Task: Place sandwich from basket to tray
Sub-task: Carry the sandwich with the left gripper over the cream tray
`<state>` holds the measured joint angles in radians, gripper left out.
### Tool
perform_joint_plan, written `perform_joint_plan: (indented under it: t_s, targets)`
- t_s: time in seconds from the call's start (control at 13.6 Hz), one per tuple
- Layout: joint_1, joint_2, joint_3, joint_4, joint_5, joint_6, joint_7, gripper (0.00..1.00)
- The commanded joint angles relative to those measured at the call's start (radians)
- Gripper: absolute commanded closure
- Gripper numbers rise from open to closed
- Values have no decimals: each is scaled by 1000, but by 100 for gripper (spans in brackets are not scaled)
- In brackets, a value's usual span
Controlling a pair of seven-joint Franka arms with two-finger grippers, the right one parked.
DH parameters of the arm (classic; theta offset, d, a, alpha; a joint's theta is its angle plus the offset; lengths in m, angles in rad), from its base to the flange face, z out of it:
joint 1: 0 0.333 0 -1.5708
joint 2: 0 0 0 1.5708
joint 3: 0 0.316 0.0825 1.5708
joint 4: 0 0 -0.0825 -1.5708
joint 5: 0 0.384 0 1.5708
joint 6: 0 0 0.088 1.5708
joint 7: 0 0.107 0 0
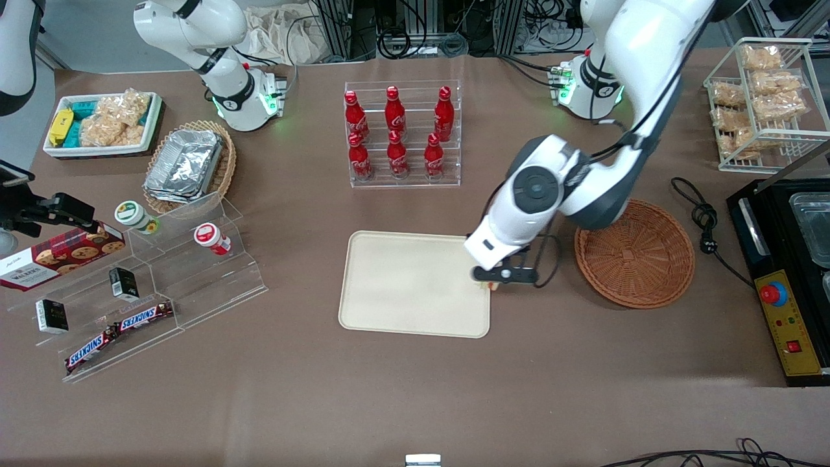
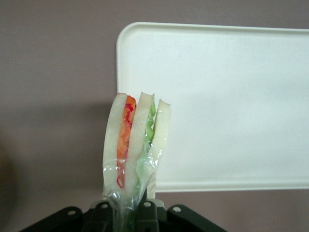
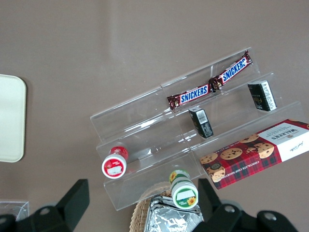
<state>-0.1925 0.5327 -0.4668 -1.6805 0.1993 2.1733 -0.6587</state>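
My left gripper (image 1: 495, 283) hangs over the tray's edge that faces the basket, and it is shut on the sandwich (image 2: 135, 145). The wedge stands on end in the gripper (image 2: 129, 212), its clear wrap pinched, with orange-red and green filling showing between pale bread slices. The cream tray (image 1: 402, 285) lies flat below with nothing on it; one corner and rim of the tray (image 2: 227, 92) show beneath the sandwich. The reddish-brown woven basket (image 1: 635, 256) sits beside the tray toward the working arm's end, with nothing in it. In the front view the gripper hides most of the sandwich.
A clear rack of red cola bottles (image 1: 402, 136) stands farther from the front camera than the tray. A stepped acrylic stand with snacks (image 1: 149, 285) and a tan basket of foil containers (image 1: 188, 165) lie toward the parked arm's end. A black machine (image 1: 791, 272) and its cable (image 1: 707, 227) flank the basket.
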Motion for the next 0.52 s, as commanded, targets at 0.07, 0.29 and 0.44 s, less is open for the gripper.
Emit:
perform_joint_plan:
  t_s: [0.07,0.29,0.44]
  targets:
    - [-18,131,4,76,84,71,-47,100]
    - [-18,187,2,85,121,114,-68,100]
    - [-19,208,4,85,123,157,-75,100]
